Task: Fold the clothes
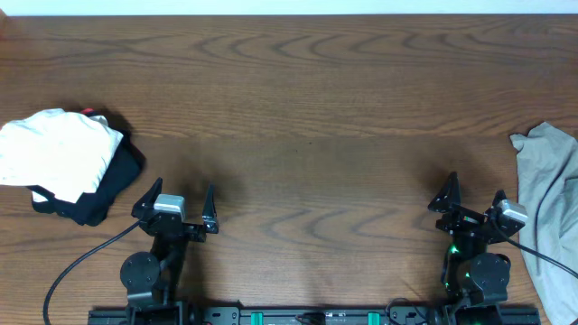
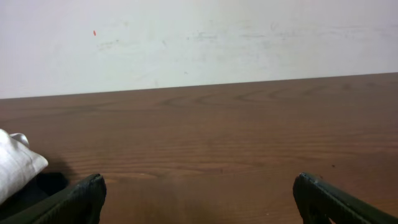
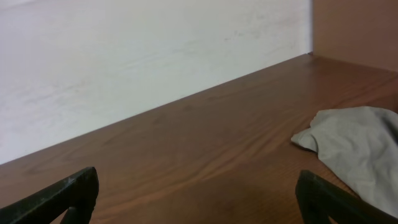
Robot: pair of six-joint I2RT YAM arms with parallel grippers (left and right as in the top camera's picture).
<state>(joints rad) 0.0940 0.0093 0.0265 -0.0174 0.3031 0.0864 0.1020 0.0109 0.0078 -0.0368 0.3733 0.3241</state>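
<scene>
The clothes [image 1: 553, 167] are pale khaki shorts lying crumpled at the table's right edge, partly cut off by the frame; in the right wrist view the clothes [image 3: 364, 146] lie ahead and to the right. My right gripper [image 1: 475, 188] [image 3: 198, 175] is open just left of them, touching nothing, with only bare wood between its fingers. My left gripper [image 1: 181, 191] [image 2: 199, 180] is open near the front left, also over bare wood and empty.
A white folded garment [image 1: 54, 153] [image 2: 15, 165] rests on a black garment [image 1: 108, 190] at the far left, close to the left gripper. A dark cable [image 1: 540, 226] runs over the shorts beside the right arm. A pale wall stands behind the wooden table [image 1: 307, 99].
</scene>
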